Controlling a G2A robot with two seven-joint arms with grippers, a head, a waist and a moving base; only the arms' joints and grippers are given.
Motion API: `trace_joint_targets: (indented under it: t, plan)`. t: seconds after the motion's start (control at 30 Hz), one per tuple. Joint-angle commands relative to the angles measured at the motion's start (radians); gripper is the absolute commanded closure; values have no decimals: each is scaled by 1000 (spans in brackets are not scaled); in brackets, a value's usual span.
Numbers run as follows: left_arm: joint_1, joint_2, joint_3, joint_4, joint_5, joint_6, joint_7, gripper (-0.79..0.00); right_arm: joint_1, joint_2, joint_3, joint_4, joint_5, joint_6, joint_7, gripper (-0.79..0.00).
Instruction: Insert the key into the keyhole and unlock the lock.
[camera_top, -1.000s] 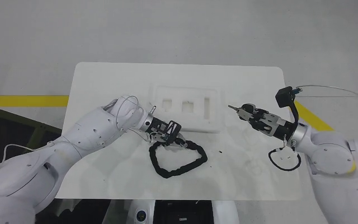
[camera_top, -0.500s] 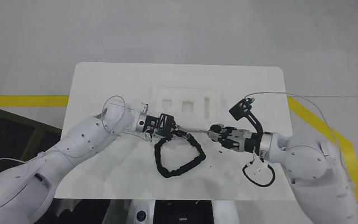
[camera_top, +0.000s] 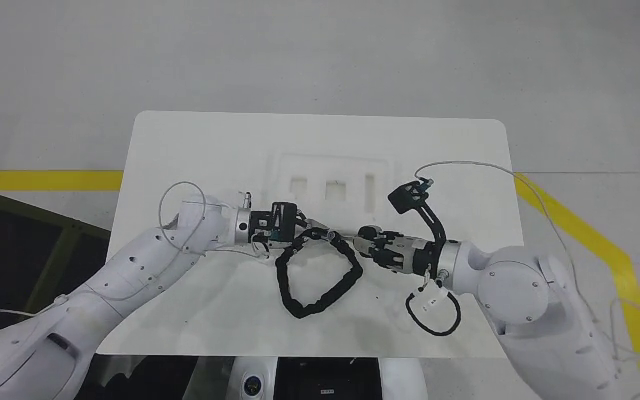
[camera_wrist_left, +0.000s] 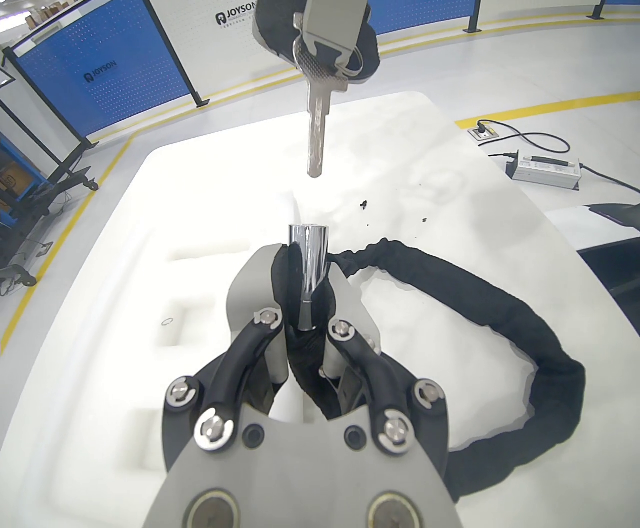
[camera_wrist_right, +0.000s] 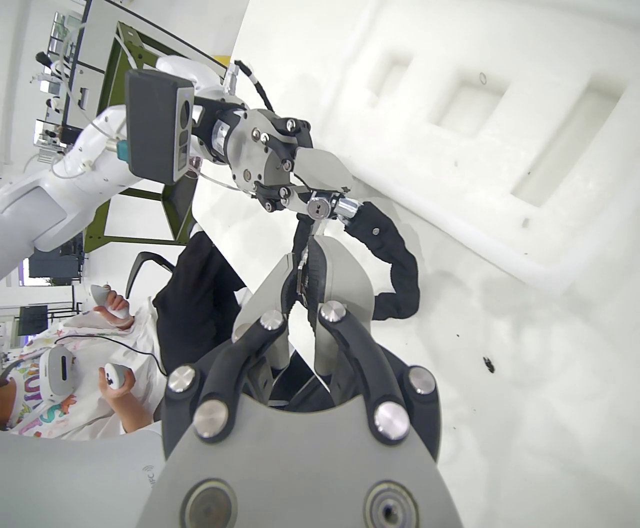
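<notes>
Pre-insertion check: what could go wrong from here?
The key tip sits apart from the keyhole; a slight offset or wrong blade angle could jam it on the lock face. The right fingers pinch only the key's head, so pushing may pivot it. The left fingers hold the round lock body, which may spin on turning.

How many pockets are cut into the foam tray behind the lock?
3, in a row across the foam tray: left pocket, middle pocket, both squarish, and a narrow right pocket. Its near edge is partly covered.
</notes>
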Motion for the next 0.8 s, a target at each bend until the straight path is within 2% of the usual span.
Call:
trace_joint_targets:
  t: [0.0, 0.27, 0.53, 0.77]
  plan:
    - [6, -2, -3, 2, 10, 0, 15, 0, 0, 0, -1, 1, 3, -1, -2, 0]
    - [13, -7, -7, 23, 26, 7, 53, 0, -5, -1, -2, 4, 10, 1, -12, 0]
    - [13, -7, -7, 23, 26, 7, 53, 0, -5, -6, -21, 22, 64, 79, -28, 0]
    - [13, -7, -7, 23, 26, 7, 53, 0, 22, -12, -50, 45, 102, 104, -45, 0]
